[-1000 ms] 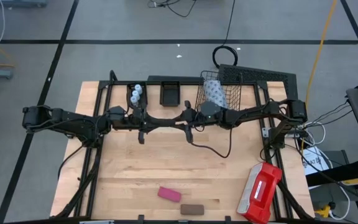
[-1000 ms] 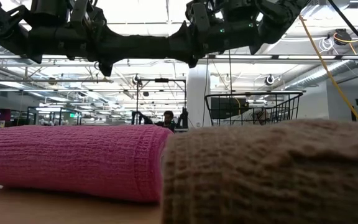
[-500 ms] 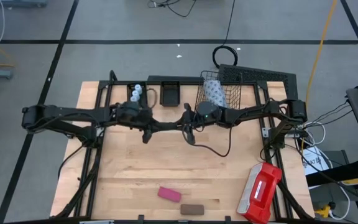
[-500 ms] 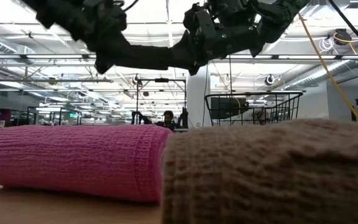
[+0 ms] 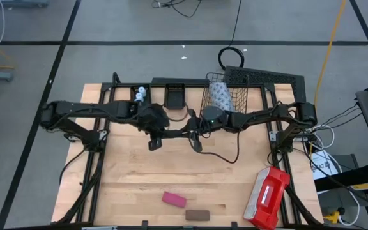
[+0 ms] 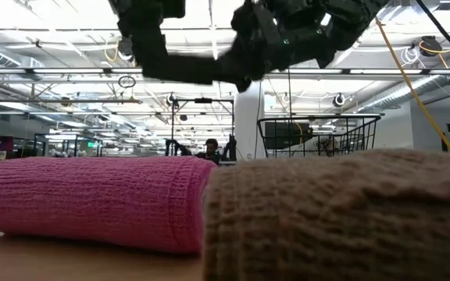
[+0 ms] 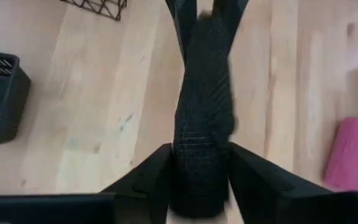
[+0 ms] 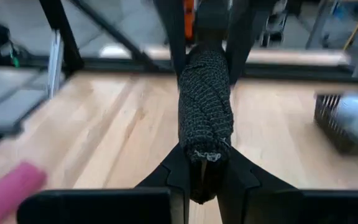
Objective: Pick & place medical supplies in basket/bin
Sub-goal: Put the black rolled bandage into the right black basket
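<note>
From above, the left gripper (image 5: pixel 168 133) and right gripper (image 5: pixel 189 130) meet nose to nose over the middle of the desk (image 5: pixel 133 172), with the black block (image 5: pixel 178 131) bridging them in the air. The wire basket (image 5: pixel 235 97) stands at the desk's 1 o'clock with the dotted pack (image 5: pixel 220 94) inside. Two small trays lie at 12 o'clock: a bare tray (image 5: pixel 174 96), and at its 9 o'clock a vial tray (image 5: pixel 137 102) with the white vials (image 5: pixel 140 94). The pink block (image 5: pixel 174 199) and brown block (image 5: pixel 197 214) lie at 6 o'clock, and the red-and-white case (image 5: pixel 268 197) lies at 4 o'clock. The low view has the pink block (image 6: pixel 92 199) and brown block (image 6: pixel 342 211) touching up close, the basket (image 6: pixel 319 133) behind them, and the black block (image 6: pixel 198 70) overhead. In the left wrist view, the left fingers (image 7: pixel 157 171) flank the block's (image 7: pixel 202 112) near end; I cannot tell whether they press it. In the right wrist view, the right fingers (image 8: pixel 178 165) are clamped on the block's (image 8: pixel 205 118) other end.
</note>
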You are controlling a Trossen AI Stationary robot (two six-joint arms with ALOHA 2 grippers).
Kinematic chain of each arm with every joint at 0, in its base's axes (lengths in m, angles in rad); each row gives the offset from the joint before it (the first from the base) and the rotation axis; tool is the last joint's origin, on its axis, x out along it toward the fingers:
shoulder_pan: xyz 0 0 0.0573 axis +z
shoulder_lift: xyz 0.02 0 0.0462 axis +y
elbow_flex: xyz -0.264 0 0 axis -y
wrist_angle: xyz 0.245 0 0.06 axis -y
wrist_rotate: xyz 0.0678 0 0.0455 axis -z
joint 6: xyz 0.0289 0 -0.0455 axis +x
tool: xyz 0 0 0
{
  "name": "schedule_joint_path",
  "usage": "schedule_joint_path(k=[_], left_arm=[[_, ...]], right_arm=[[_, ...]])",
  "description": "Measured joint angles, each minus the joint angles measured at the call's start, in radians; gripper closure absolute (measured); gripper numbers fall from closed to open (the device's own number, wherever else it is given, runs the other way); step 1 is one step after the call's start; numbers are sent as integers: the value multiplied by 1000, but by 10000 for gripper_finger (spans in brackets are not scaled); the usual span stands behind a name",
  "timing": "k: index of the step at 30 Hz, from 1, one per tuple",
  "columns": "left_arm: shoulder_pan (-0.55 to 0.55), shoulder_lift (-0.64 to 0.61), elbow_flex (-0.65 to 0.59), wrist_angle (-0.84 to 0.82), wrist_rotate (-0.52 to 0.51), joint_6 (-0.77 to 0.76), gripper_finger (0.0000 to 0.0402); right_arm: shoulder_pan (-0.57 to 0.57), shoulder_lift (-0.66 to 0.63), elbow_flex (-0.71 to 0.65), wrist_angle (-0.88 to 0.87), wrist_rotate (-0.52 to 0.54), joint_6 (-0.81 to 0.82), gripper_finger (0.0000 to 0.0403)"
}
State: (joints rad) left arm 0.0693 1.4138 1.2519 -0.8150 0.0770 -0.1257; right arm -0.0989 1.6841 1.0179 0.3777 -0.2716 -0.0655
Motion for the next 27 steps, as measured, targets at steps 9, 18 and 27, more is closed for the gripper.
schedule_joint_path(k=[9, 18, 27], left_arm=[[0, 85, 144, -60, 8, 78, 145], [0, 166, 145, -61, 70, 60, 116], [0, 273, 143, -52, 90, 98, 140]], right_arm=[[4, 2, -1, -77, 1, -24, 370], [17, 5, -3, -46, 2, -34, 370], [16, 5, -3, -49, 4, -33, 370]])
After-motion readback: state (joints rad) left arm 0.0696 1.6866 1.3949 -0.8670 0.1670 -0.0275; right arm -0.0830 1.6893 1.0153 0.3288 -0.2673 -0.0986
